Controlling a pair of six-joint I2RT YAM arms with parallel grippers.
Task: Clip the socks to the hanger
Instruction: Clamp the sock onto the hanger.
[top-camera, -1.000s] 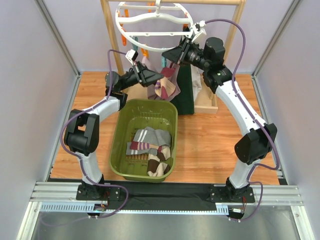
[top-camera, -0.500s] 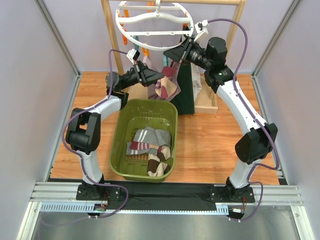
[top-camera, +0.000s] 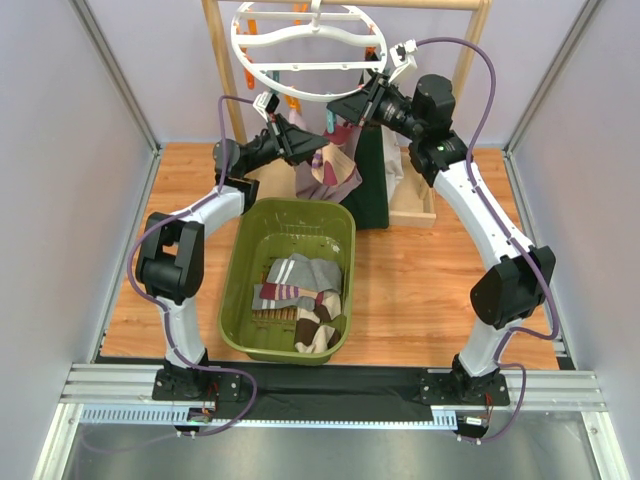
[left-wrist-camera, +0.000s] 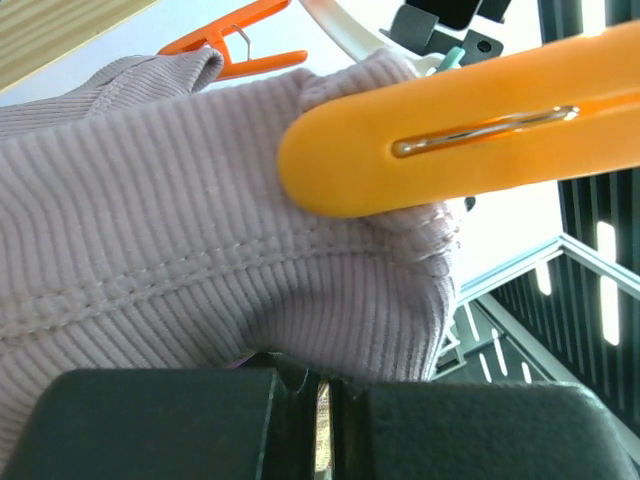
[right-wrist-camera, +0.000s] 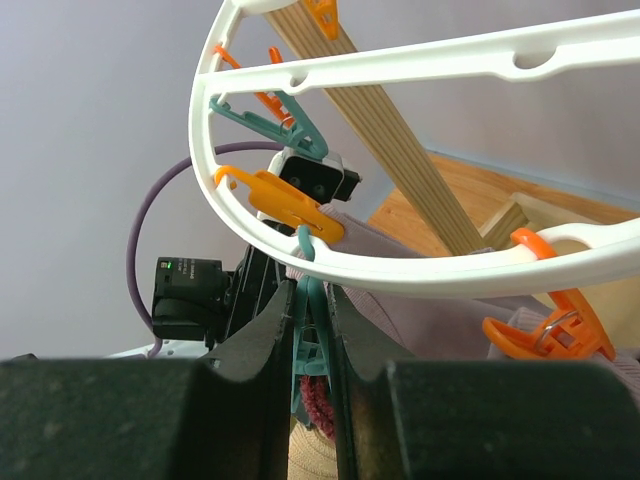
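The white ring hanger (top-camera: 310, 45) hangs from the wooden rail. My left gripper (top-camera: 300, 145) is raised just under it, shut on a beige-and-maroon sock. An orange clip (left-wrist-camera: 460, 130) lies across a lilac ribbed sock's top edge; whether it bites the fabric I cannot tell. My right gripper (right-wrist-camera: 310, 295) is shut on a teal clip (right-wrist-camera: 308, 350) hanging from the ring (right-wrist-camera: 400, 270), with maroon fabric just below it. A dark green sock (top-camera: 372, 180) hangs from the hanger. Grey-striped (top-camera: 295, 272) and argyle (top-camera: 315, 332) socks lie in the basket.
The olive-green basket (top-camera: 240, 270) sits on the wooden table between the arms. The wooden rack's posts (top-camera: 225, 80) and base (top-camera: 415, 200) stand at the back. Grey walls close in left and right.
My left gripper has barely moved. The right gripper stayed on the teal clip.
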